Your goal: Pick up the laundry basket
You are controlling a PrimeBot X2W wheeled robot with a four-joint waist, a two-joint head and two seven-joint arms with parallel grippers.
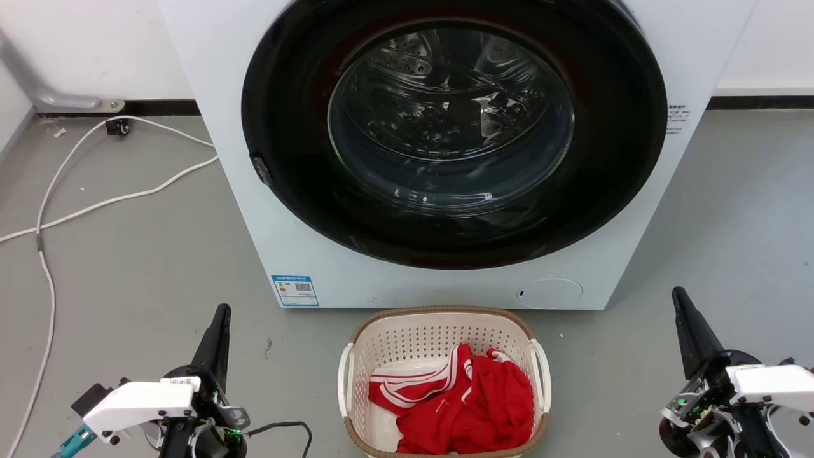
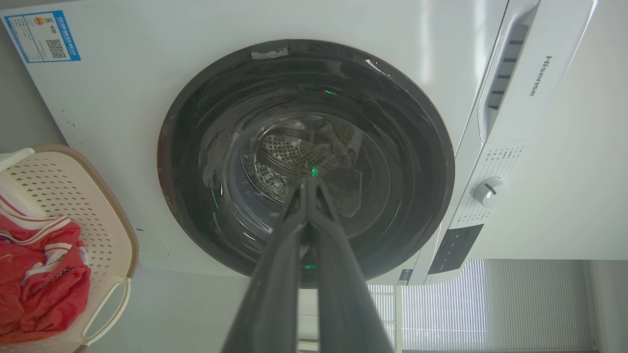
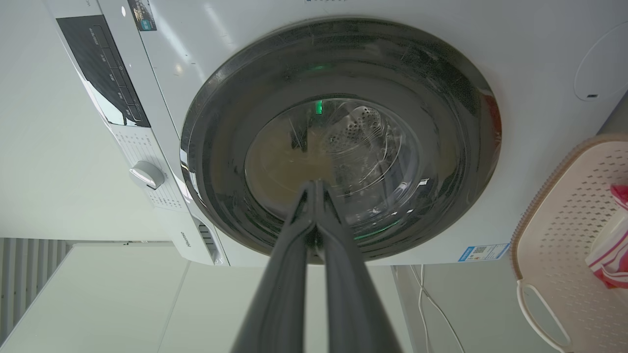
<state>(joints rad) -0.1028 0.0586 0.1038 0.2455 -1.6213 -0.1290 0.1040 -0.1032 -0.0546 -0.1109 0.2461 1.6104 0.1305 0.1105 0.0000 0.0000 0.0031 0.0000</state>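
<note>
A: Whereabouts of the laundry basket (image 1: 439, 311)?
B: On the grey floor (image 1: 159, 267), centred between the two arms, just in front of the washing machine (image 1: 210, 95) and nearly touching its base. Upright, with a red garment (image 1: 470, 401) heaped inside toward the near right.
A: State of the left gripper (image 1: 222, 313)?
B: Low at the robot's left, well apart from the basket, aimed at the machine's front. Pressed shut, tip to tip, holding nothing.
A: And the right gripper (image 1: 679, 300)?
B: Mirrors it on the other side; likewise closed and empty. Probably parked wide like this to flank the basket, one arm per white loop handle (image 1: 341, 381) — a judgement only.
A: Why two arms?
B: Suits a wide, rounded basket; should keep it level and the garment inside.
A: Anything in the way?
B: Just grey floor between each gripper and its handle, as far as can be told. Tight at the back, though, with the machine's closed round door (image 1: 451, 121) right behind the far rim — better to come in from the sides. White cable (image 1: 102, 203) trailing across the floor on the left, well away from the basket. Must spread the fingers before hooking or pinching a handle.
</note>
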